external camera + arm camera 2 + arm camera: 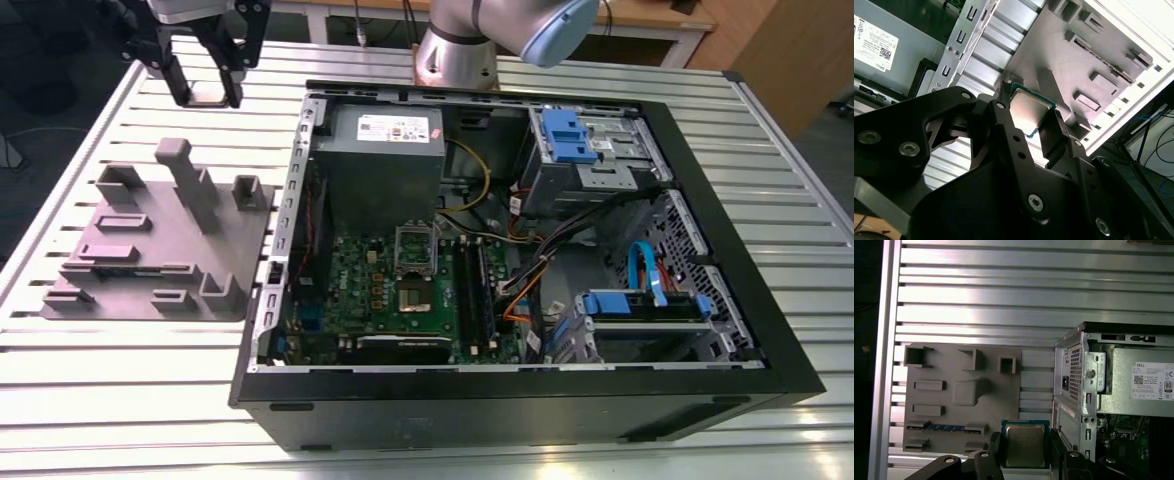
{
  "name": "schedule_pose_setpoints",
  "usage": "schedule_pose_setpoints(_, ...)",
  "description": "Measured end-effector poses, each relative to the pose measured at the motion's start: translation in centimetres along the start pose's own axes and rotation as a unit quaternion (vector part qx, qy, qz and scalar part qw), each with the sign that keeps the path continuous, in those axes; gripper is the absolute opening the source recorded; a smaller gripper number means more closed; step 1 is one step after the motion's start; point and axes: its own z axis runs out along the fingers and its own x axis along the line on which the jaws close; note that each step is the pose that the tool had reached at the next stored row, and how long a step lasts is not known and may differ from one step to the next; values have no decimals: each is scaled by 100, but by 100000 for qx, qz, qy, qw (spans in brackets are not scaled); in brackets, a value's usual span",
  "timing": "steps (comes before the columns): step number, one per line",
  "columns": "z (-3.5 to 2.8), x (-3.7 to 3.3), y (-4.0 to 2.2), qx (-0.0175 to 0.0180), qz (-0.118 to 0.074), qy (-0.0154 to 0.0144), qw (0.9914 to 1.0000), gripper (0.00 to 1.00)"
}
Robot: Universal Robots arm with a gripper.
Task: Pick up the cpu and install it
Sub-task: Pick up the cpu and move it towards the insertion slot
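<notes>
At the exterior view's left, a grey moulded fixture block with upright posts and slots lies on the slatted metal counter. Beyond its far edge, the pincer hangs in the air, clear of the block. It is closed down to the width of the cpu, which the first wrist view shows clamped flat with its silvery top facing the camera. The two black fingers press on opposite edges of it. Just beside the block, toward the exterior view's right, the open black computer case lies on its side. Inside are the grey power supply at the far end, the green motherboard nearer, and the socket frame on the board. Further right stands a drive cage with blue clips. The cpu is well apart from the socket frame.
</notes>
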Motion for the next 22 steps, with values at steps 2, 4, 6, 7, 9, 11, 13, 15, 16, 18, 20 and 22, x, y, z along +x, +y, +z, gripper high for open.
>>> schedule_pose_setpoints(2,0,-5,0,0,1,0,100000,47)
schedule_pose_setpoints(4,0,-10,0,-1,-2,-4,100000,47)
schedule_pose_setpoints(6,0,-15,0,0,1,0,100000,47)
schedule_pose_setpoints(7,0,-18,0,-2,1,-1,100000,47)
schedule_pose_setpoints(9,0,-23,-1,-1,0,-4,100000,47)
schedule_pose_setpoints(11,0,-28,-1,-1,1,-2,100000,47)
schedule_pose_setpoints(13,-1,-34,-1,0,-1,0,100000,47)
schedule_pose_setpoints(15,0,-39,-1,-1,-1,-1,100000,47)
schedule_pose_setpoints(16,-1,-41,-1,0,0,0,100000,47)
schedule_pose_setpoints(18,-1,-47,-1,1,-2,0,100000,47)
schedule_pose_setpoints(20,-1,-52,-1,-1,-1,0,100000,47)
schedule_pose_setpoints(22,-1,-57,-1,-2,-1,-2,100000,47)
